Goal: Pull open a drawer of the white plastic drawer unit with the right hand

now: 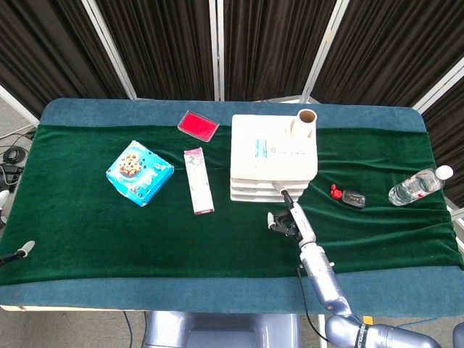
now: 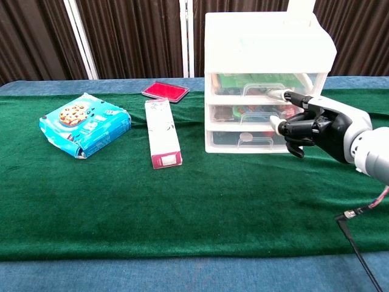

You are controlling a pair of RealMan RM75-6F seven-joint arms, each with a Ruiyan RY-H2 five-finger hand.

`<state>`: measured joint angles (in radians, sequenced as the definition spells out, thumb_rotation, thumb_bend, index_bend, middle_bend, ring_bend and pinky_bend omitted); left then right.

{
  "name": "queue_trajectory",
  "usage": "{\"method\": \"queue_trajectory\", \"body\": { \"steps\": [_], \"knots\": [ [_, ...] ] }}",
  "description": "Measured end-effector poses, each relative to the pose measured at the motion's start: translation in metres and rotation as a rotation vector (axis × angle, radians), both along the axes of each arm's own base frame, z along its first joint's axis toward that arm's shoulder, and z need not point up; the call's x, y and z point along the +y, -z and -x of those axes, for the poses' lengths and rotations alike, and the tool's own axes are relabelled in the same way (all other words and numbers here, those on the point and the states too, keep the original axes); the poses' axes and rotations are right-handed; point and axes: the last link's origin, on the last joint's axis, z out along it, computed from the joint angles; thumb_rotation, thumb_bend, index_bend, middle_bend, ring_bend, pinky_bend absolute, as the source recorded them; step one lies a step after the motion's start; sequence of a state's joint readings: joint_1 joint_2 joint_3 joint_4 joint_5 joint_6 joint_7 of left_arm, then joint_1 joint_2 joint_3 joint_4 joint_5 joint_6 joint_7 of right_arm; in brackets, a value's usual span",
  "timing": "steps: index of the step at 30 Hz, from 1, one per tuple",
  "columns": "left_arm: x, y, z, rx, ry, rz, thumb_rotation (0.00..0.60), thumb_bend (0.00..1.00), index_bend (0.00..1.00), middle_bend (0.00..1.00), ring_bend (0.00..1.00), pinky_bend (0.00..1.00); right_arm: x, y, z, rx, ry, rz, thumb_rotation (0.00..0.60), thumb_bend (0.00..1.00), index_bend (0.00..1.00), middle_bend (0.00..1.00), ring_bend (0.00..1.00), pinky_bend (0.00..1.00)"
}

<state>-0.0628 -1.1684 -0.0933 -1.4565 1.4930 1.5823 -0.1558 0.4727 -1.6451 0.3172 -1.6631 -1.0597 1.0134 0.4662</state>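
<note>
The white plastic drawer unit point(image 1: 274, 152) stands at the table's middle back, and its three stacked drawers all sit flush. In the chest view its clear drawer fronts point(image 2: 267, 82) show coloured contents. My right hand point(image 2: 316, 125) is right in front of the unit with one finger stretched out. That fingertip point(image 2: 281, 94) touches the right end of the top drawer's handle, the thumb is stretched out too, and the other fingers are curled in on nothing. From above, the right hand point(image 1: 288, 216) sits just before the unit's front. Only a grey-tipped finger of my left hand point(image 1: 24, 250) shows at the far left edge.
A cardboard tube point(image 1: 304, 123) stands on the unit. A blue cookie pack point(image 2: 85, 125), a long pink-and-white box point(image 2: 162, 132) and a red flat case point(image 2: 165, 90) lie to the left. To the right are a small black-and-red object point(image 1: 348, 196) and a water bottle point(image 1: 419, 185).
</note>
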Motion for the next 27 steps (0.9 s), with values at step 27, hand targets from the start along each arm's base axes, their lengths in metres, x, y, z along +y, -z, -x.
{"method": "queue_trajectory", "body": {
  "steps": [27],
  "knots": [
    [0.000, 0.000, 0.001, -0.003, 0.000, 0.005, 0.600, 0.00, 0.00, 0.00, 0.00, 0.00, 0.002, 0.008, -0.014, -0.057, 0.000, -0.030, 0.600, 0.51, 0.10, 0.94, 0.97, 0.83]
  ]
}}
